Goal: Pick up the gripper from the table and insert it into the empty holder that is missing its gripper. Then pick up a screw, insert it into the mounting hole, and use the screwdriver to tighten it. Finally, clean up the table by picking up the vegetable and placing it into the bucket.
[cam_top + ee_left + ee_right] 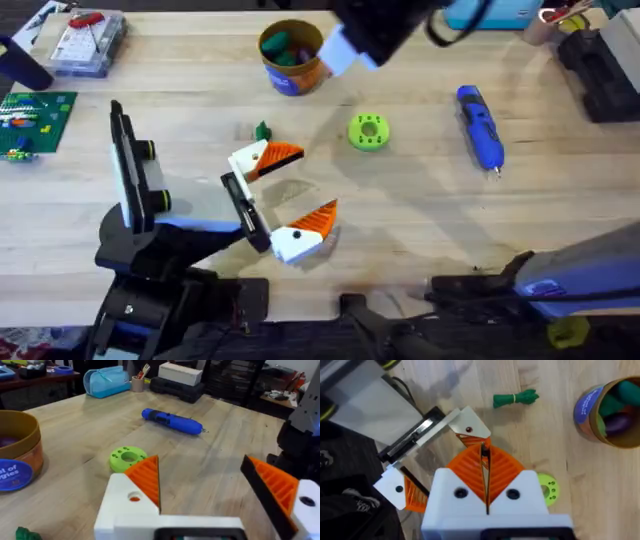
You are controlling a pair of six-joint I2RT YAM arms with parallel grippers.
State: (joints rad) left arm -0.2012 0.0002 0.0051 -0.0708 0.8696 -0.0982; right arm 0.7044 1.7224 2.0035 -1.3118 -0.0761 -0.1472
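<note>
We see the bucket [291, 57] far back on the surface [400, 230], a screwdriver [480, 127] right, a ring [368, 131] between them.

Robotics lab/workshop: wood table [400, 240], blue elec. screwdriver [481, 127], parts box [88, 45].

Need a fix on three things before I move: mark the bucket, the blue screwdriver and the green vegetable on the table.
bucket [293, 72], overhead view, on its orange side wall.
blue screwdriver [479, 126], overhead view, mid-handle.
green vegetable [514, 398], right wrist view, middle of its body.
</note>
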